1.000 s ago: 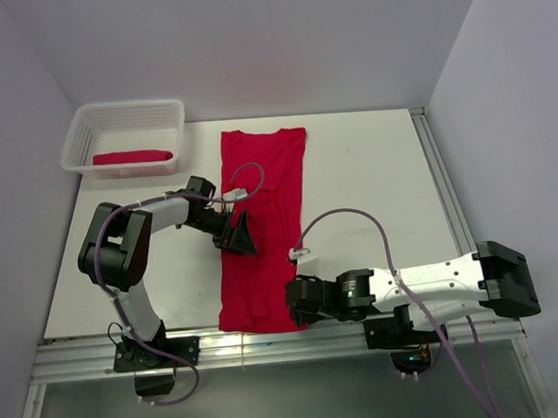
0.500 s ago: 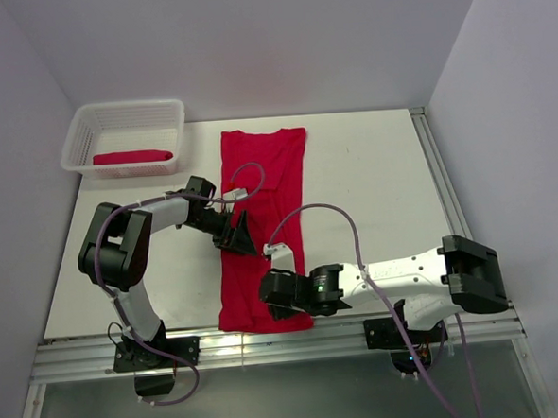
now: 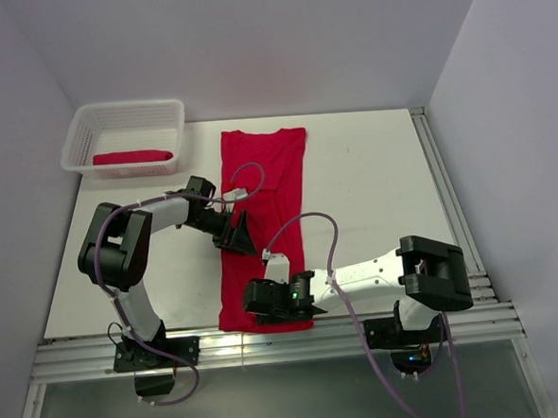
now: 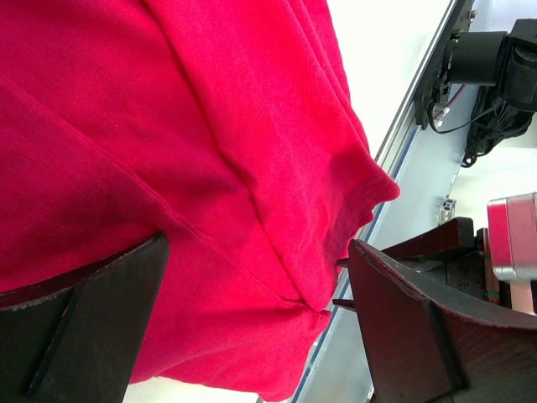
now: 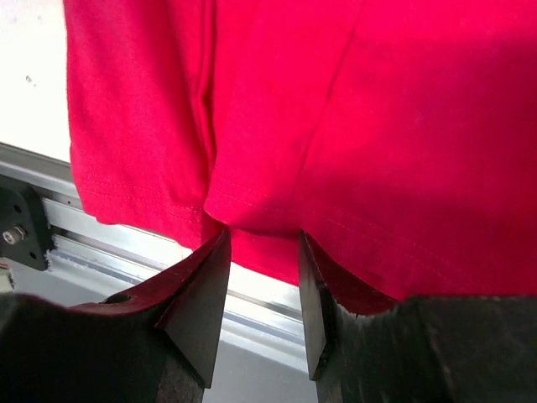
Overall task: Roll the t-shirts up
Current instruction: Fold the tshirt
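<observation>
On table, flat tee (image 3: 265, 210) right of basket (image 3: 80, 136), running from basket level to near edge. Folded lengthwise, sleeves tucked out of sight. 2nd tee (image 3: 134, 157) inside basket, bundled; rolled or just folded, can't tell. L gripper (image 3: 241, 238) near-right of basket, over flat tee's basket-side edge, jaws at widest, nothing held. R gripper (image 3: 255, 305) farthest from basket, at hem: jaws approx half apart, straddling hem fold, no pinch evident. Hem partly hidden under R wrist.
</observation>
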Controlling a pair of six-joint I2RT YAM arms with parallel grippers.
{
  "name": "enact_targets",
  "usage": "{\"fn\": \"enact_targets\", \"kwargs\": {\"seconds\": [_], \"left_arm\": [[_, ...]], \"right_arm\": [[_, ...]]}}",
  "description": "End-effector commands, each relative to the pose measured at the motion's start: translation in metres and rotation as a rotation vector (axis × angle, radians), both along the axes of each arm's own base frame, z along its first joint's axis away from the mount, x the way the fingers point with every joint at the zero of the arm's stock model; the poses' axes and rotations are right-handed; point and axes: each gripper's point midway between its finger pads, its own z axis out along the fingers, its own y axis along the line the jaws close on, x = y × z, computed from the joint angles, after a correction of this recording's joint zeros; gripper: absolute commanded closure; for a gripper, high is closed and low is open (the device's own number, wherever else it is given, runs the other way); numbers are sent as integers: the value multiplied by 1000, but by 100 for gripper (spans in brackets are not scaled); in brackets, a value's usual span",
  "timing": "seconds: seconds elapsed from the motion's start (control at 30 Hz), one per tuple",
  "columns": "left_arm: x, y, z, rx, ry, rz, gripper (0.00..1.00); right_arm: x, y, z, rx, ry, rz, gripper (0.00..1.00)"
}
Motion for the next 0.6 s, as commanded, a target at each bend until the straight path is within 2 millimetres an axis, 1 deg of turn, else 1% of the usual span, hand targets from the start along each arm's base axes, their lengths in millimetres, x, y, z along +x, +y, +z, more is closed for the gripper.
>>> {"fn": "enact_targets", "kwargs": {"seconds": [0.0,0.13,0.37,0.43,0.53,0.57], "left_arm": [[3,11,-26,107,-60,-11,1],[3,10,-27,108,-54,-13,1],[3,11,-26,108,-55,-11,1],[3,10,-26,107,-55,-13,1],[3,10,-26,107,-55,-13,1],[3,10,-26,105,-54,-13,1]], "right_arm": [[5,0,11,28,-13,-90,55],[6,-5,9,17,-10,-95,59],[11,-7,8,33,-14,-115,59],[13,-11,5,25,-10,-122,59],[15,-12,0,22,-7,-126,61],[16,-11,0,28,-9,-129,65]]}}
